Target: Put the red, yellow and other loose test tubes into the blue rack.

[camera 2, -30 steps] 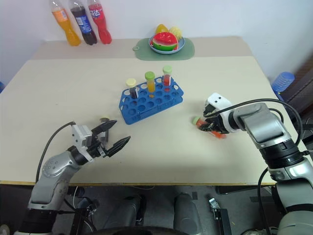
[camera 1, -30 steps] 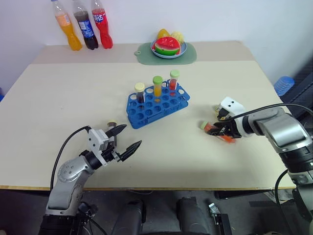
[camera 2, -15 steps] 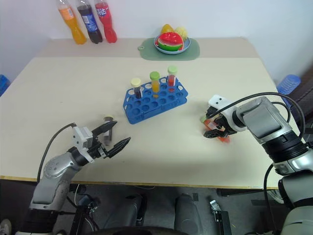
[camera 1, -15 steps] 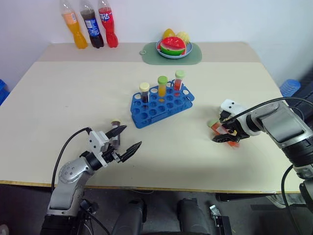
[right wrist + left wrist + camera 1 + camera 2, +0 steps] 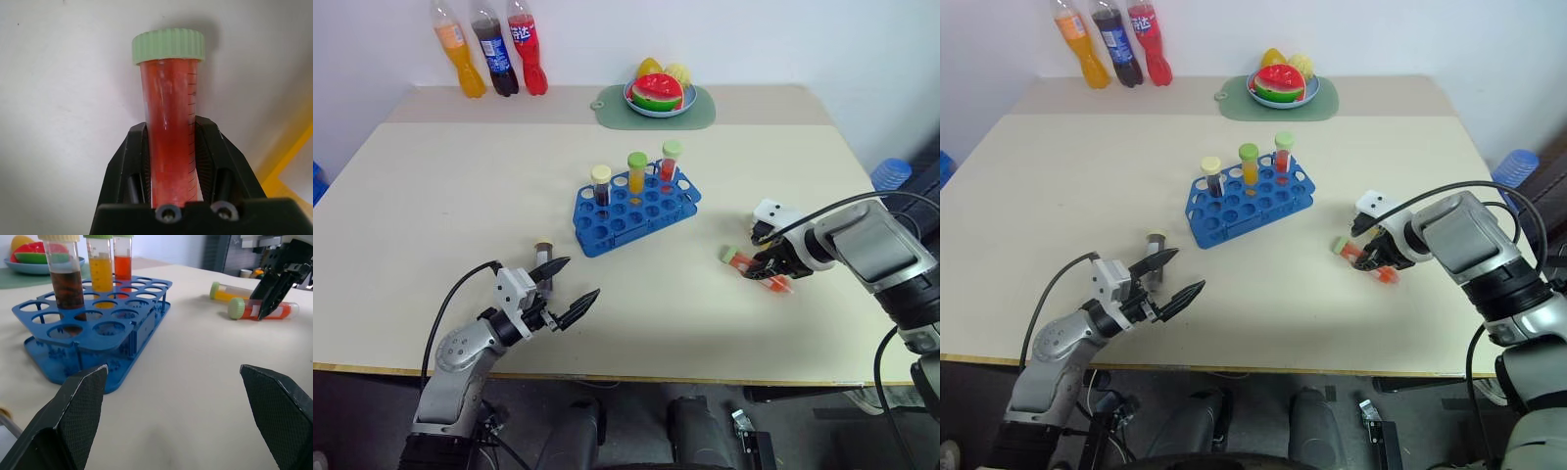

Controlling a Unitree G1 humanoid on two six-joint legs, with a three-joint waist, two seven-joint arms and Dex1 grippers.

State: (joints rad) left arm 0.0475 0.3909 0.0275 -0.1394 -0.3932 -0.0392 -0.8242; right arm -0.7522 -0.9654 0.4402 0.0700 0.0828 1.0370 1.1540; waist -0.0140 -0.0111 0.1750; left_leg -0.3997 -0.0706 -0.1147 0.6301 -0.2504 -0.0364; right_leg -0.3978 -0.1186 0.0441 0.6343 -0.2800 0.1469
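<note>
On the right side of the table, the right gripper (image 5: 766, 271) is clenched around the lower body of a red test tube (image 5: 169, 137), which lies flat with its pale green cap (image 5: 168, 45) pointing away. The clear tube looks light, stiff and smooth, so it may slip; gripping mid-body seems safest. A yellow test tube (image 5: 230, 290) lies just beyond it. Well apart, the blue rack (image 5: 636, 209) holds three upright tubes. The left gripper (image 5: 566, 292) hangs spread wide, empty.
</note>
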